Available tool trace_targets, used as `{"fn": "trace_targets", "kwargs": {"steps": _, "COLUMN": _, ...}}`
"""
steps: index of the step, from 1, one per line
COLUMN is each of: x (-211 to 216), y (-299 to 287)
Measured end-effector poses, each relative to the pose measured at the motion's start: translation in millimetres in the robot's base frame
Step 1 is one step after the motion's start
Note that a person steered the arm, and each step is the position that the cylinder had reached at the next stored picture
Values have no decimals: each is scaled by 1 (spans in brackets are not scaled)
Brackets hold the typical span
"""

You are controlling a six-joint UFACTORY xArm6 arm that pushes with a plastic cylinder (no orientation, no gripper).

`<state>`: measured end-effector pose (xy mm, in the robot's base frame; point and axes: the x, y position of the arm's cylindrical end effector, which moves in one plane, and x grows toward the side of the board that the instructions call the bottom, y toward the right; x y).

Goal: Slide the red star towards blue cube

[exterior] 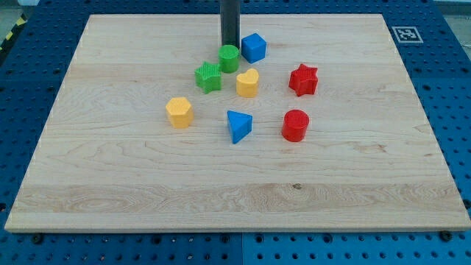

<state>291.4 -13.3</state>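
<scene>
My tip (pixel 229 44), a bare rod holding nothing, sits near the board's top edge, just left of the blue cube (pixel 254 47). The red star (pixel 303 79) lies apart, toward the right edge.

No readable text; only a black-and-white marker tag (pixel 404 34) on the board's corner

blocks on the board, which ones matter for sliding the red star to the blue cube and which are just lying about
In the job: red star, blue cube, my tip just left of the cube.

Lying about: green cylinder, green star, yellow heart, yellow hexagon, blue triangle, red cylinder.
</scene>
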Motion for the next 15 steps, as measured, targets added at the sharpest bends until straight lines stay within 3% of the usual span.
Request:
{"fn": "trace_targets", "kwargs": {"steps": 2, "x": -60, "y": 22}}
{"fn": "trace_targets", "kwargs": {"steps": 3, "x": -41, "y": 87}}
{"fn": "trace_targets", "kwargs": {"steps": 5, "x": 51, "y": 147}}
{"fn": "trace_targets", "kwargs": {"steps": 6, "x": 73, "y": 215}}
{"fn": "trace_targets", "kwargs": {"steps": 8, "x": 132, "y": 208}}
{"fn": "trace_targets", "kwargs": {"steps": 9, "x": 134, "y": 182}}
{"fn": "trace_targets", "kwargs": {"steps": 15, "x": 108, "y": 154}}
